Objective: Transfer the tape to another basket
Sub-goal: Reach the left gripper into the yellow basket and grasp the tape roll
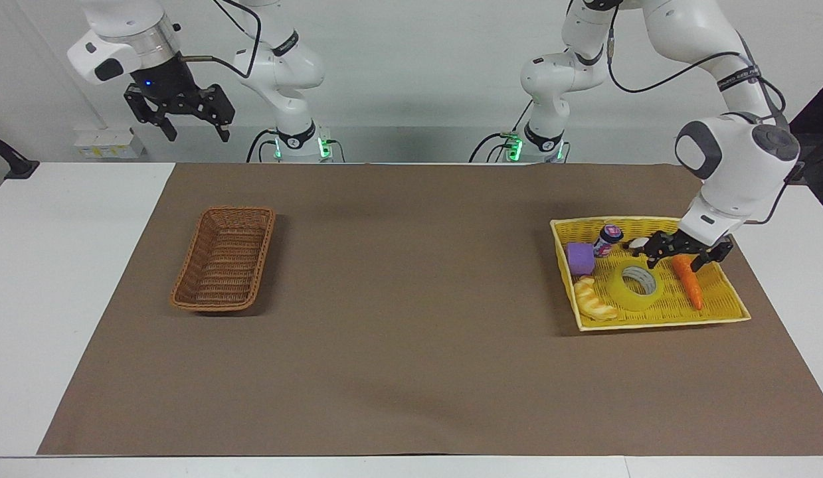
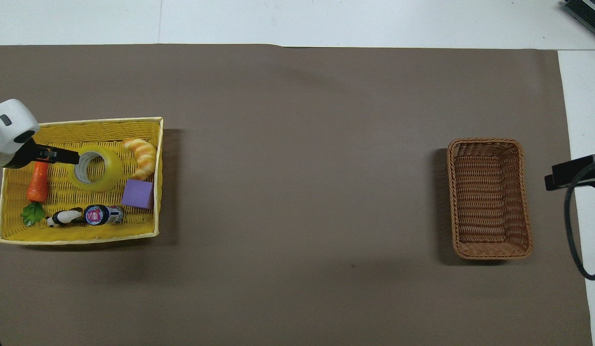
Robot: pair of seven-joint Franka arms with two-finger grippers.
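brown mat (image 1: 411, 332), tape (image 1: 634, 287), basket (image 1: 225, 259)

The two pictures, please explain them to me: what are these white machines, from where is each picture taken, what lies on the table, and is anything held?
They are two robot arms, each ending in a two-finger pincer. One picture faces the robots from across the table; the other looks down from above their end. The yellow basket holds the tape, a carrot, a purple block, a toy croissant, a small bottle and a small figure. The brown basket holds nothing. The left pincer, open, hangs over the yellow basket beside the tape, holding nothing. The right pincer waits, open, raised.
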